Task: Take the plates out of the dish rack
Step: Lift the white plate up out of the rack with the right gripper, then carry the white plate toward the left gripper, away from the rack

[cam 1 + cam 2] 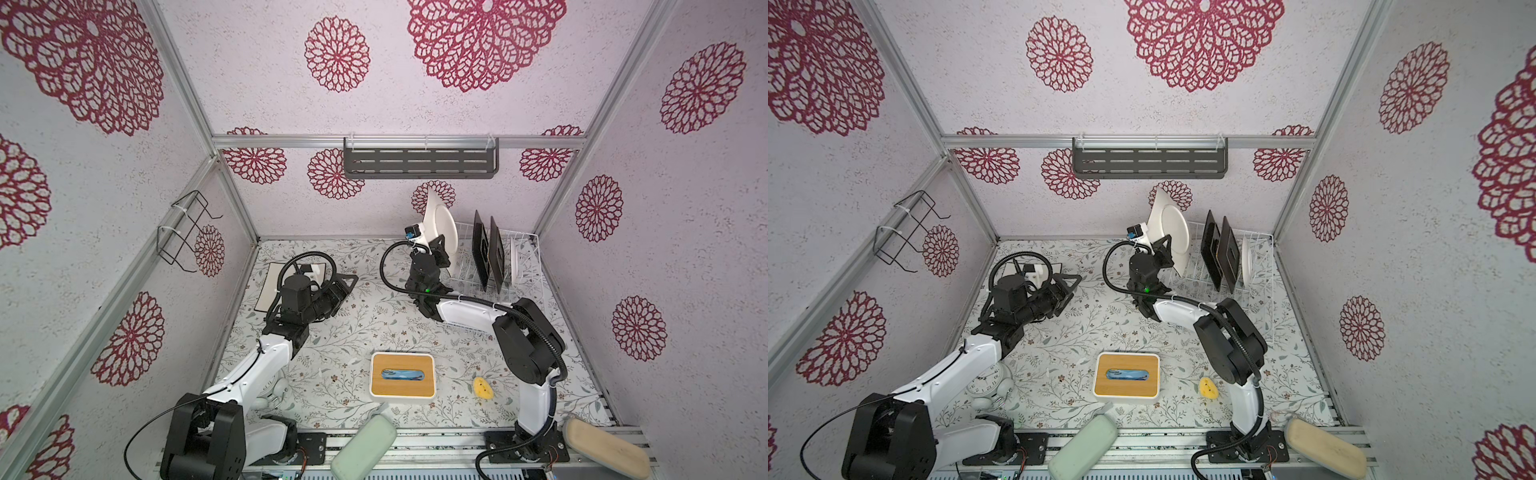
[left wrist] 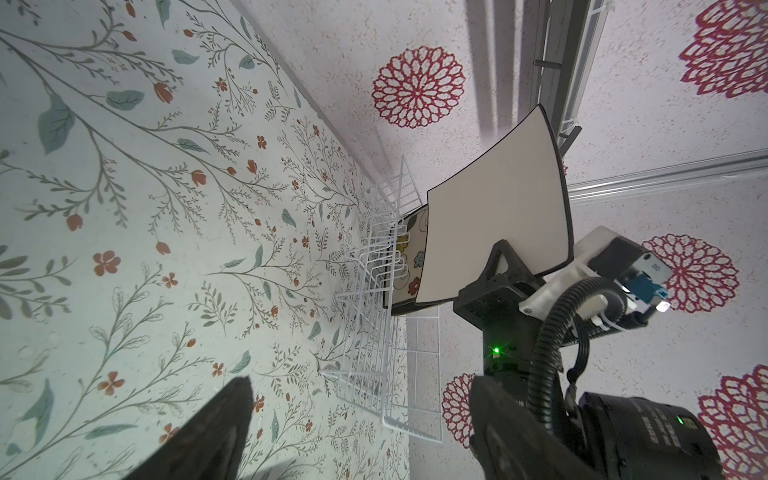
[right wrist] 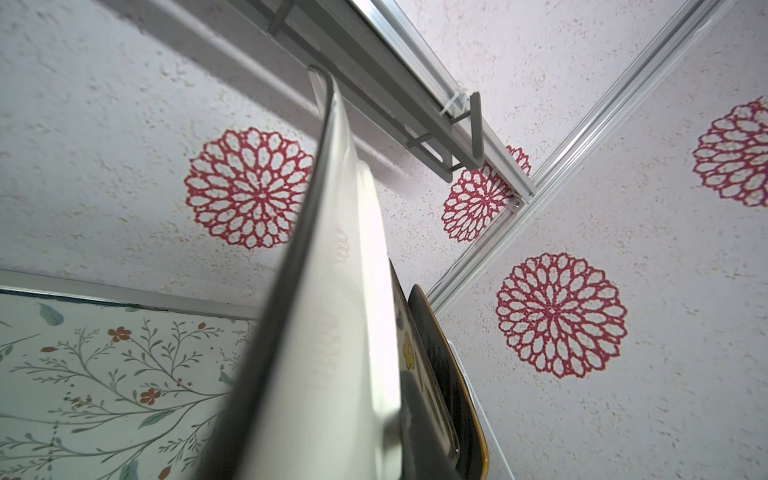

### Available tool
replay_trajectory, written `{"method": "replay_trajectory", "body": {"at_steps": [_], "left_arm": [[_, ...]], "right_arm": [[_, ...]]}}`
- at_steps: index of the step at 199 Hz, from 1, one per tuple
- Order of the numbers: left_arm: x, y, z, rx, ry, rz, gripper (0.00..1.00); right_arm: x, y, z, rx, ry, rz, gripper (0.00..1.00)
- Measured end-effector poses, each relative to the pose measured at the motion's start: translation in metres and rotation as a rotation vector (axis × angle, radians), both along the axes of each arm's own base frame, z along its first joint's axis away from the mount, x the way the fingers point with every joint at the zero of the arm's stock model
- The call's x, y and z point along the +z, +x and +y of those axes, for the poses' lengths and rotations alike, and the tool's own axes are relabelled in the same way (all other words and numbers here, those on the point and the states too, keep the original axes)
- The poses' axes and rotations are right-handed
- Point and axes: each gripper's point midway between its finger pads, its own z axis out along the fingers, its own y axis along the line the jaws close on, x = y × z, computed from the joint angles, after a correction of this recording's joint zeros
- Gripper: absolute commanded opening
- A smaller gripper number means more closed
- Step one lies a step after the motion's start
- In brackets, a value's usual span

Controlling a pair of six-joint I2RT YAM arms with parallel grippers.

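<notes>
My right gripper (image 1: 437,249) (image 3: 332,436) is shut on the lower edge of a cream-white square plate (image 1: 440,228) (image 2: 494,224) (image 3: 332,324). It holds the plate upright above the left end of the white wire dish rack (image 1: 530,253) (image 2: 374,332). Two black square plates (image 1: 482,249) (image 1: 1229,253) and a round white plate (image 1: 514,259) stand in the rack's tines. Another cream plate (image 1: 270,286) lies flat at the table's back left, partly hidden by my left arm. Beside it my left gripper (image 1: 345,286) (image 2: 361,399) stands open and empty.
A white box with a bamboo top (image 1: 402,376) sits at front centre, with a small yellow object (image 1: 483,388) to its right. An alarm clock (image 1: 986,382) stands by the left arm's base. A dark slotted shelf (image 1: 419,160) hangs on the back wall and a black wire bracket (image 1: 187,232) on the left wall.
</notes>
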Motion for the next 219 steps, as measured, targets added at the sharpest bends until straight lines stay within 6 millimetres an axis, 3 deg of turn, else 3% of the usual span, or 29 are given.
{"method": "replay_trajectory", "body": {"at_steps": [83,129,179,219], "left_arm": [[0.001,0.000,0.000,0.001,0.000,-0.003,0.86],[0.007,-0.002,0.001,0.001,0.002,-0.021,0.86],[0.014,-0.006,0.003,0.006,0.007,-0.038,0.86],[0.015,-0.006,0.004,0.012,0.009,-0.040,0.86]], "right_arm": [[0.005,-0.016,0.030,0.081,-0.043,0.029,0.00],[0.043,-0.038,0.033,0.123,0.008,-0.007,0.00],[0.093,-0.071,0.016,0.222,0.228,-0.074,0.00],[0.103,-0.091,0.002,0.307,0.413,-0.100,0.00]]}}
